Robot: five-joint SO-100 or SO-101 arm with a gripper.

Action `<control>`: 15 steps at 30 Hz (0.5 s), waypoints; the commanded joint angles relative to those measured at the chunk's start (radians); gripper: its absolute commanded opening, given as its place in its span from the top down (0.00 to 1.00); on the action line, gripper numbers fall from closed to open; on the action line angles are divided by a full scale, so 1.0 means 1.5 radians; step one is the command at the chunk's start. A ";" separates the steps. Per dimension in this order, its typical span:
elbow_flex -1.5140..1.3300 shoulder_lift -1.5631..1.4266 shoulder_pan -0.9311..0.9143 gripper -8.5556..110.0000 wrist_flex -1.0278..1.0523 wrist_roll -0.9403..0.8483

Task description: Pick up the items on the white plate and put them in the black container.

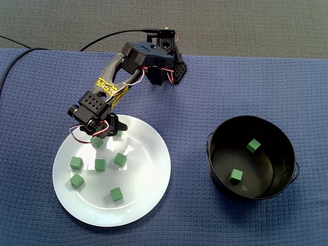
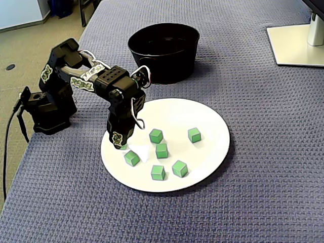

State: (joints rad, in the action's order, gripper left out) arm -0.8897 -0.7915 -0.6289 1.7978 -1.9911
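Note:
A white plate (image 1: 148,174) (image 2: 212,126) holds several green cubes, among them one (image 1: 100,164) (image 2: 161,150) near the middle and one (image 1: 97,142) (image 2: 131,158) lying close beside the gripper. My gripper (image 1: 106,131) (image 2: 121,143) points down at the plate's edge nearest the arm base. A small green cube (image 1: 118,134) (image 2: 123,147) shows partly at its fingertips, mostly hidden by them. How the jaws stand around it is not visible. The black container (image 1: 287,154) (image 2: 152,61) has two green cubes (image 1: 253,145) (image 1: 236,175) inside.
The arm base (image 1: 166,66) (image 2: 48,114) stands on a blue woven cloth (image 1: 230,82) (image 2: 263,167). Its cable (image 1: 31,51) trails off the cloth. A white monitor foot (image 2: 298,43) sits at the far right corner in a fixed view.

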 commanded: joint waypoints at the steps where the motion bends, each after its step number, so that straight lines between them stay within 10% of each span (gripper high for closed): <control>1: 0.004 -0.010 -0.007 0.81 0.079 -0.002; 15: -0.059 -0.019 -0.010 0.91 0.028 -0.005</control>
State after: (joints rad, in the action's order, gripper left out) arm -0.9741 -0.7915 -0.6289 1.7948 -1.9911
